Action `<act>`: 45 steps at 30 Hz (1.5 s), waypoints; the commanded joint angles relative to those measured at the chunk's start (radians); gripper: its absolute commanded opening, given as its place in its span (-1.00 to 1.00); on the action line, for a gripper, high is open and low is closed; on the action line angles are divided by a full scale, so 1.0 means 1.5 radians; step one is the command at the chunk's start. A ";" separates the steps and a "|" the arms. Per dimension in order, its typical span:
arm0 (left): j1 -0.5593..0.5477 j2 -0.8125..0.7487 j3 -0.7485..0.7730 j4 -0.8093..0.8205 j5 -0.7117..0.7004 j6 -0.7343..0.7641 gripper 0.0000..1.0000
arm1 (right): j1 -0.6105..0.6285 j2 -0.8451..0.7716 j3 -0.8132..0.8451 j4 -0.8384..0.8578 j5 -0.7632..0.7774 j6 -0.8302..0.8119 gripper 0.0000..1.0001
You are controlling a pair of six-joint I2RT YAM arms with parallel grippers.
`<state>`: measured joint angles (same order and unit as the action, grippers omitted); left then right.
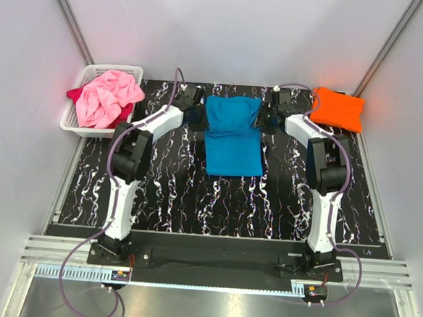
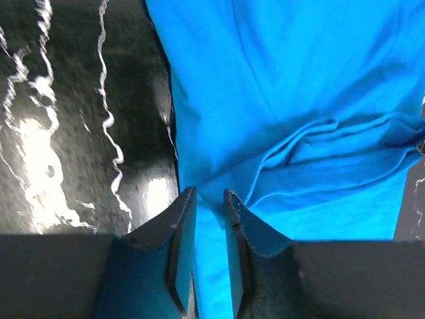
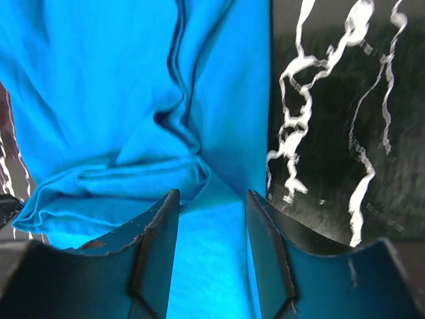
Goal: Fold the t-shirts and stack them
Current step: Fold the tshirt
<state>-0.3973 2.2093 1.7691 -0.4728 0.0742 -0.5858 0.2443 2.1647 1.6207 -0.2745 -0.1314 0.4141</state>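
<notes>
**2 pincers at the far end of the turquoise fold**

Top view: the turquoise t-shirt (image 1: 233, 134) lies mid-table, long axis near-to-far. The left gripper (image 1: 192, 103) and right gripper (image 1: 273, 108) flank its far corners, equally near.
Left wrist: jaws slightly parted over the cloth, pinching nothing.
Right wrist: jaws wider, released, with the shirt's edge beneath.

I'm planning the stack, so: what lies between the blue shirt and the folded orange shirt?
The top view shows only the right gripper and its wrist there, beside the blue shirt, over black marbled table; the orange shirt lies beyond.
</notes>
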 commanded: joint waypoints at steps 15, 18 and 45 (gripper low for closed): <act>0.026 -0.222 -0.235 0.186 -0.019 -0.042 -0.34 | -0.032 -0.127 -0.085 0.016 -0.021 0.003 0.07; 0.025 -0.242 -0.298 0.171 0.071 -0.088 -0.32 | -0.033 -0.179 -0.166 0.016 -0.036 0.011 0.08; 0.007 -0.255 -0.614 0.492 0.314 -0.255 -0.17 | -0.032 -0.320 -0.519 0.168 -0.195 0.090 0.13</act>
<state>-0.3866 1.8008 0.8120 0.1951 0.5144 -0.9489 0.1936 1.6783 0.8295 -0.0685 -0.4198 0.5461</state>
